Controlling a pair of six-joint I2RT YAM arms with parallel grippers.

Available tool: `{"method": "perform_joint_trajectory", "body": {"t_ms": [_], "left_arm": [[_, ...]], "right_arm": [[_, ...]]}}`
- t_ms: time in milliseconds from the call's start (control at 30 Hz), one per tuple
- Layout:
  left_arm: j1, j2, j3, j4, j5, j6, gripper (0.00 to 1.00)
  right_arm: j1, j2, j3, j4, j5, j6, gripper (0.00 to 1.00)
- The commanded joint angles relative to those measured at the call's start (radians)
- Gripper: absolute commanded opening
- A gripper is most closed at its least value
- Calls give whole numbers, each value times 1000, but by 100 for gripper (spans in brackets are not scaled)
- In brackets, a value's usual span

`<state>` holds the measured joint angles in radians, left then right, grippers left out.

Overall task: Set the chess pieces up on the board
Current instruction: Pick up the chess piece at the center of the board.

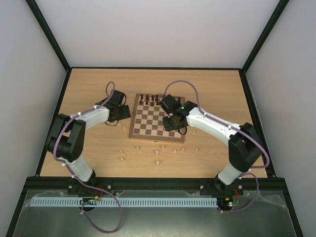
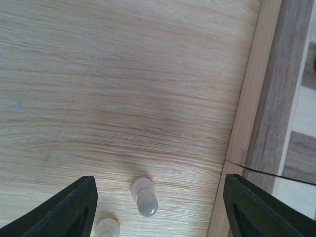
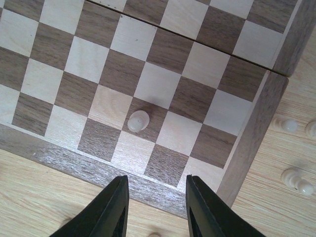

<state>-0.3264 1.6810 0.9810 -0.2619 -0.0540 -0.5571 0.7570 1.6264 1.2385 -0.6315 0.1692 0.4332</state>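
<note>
A smooth, grained light-wood tabletop (image 1: pixel 217 94) carries the board (image 1: pixel 148 129), checkered brown and cream, set toward the far edge. One round-headed pale pawn (image 3: pixel 138 120) stands upright on a dark square by the board's near right corner. Other chess pieces (image 1: pixel 157 161) dot the table off its near edge. The left gripper (image 2: pixel 159 197) gapes wide and the right gripper (image 3: pixel 155 197) is parted; both are empty.
</note>
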Motion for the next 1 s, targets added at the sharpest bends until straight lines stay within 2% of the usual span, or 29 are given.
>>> {"method": "perform_joint_trajectory", "body": {"t_ms": [0,133,333,600,967], "left_arm": [[-18,50,30,-50,17,24,67],[-67,84,60,-81,-43,21,61],[-71,127,65,-69,-49,14,51],[-71,118,86,-91,-91,16,46],[-71,101,83,-113,-103,34,24]], "right_arm": [[7,-29,-26,-43,18,-10,32],[7,-27,-32,-34,12,-16,32],[7,-28,-43,-24,7,-23,32],[7,-23,-64,-9,12,-31,32],[6,-20,-66,1,4,-31,32]]}}
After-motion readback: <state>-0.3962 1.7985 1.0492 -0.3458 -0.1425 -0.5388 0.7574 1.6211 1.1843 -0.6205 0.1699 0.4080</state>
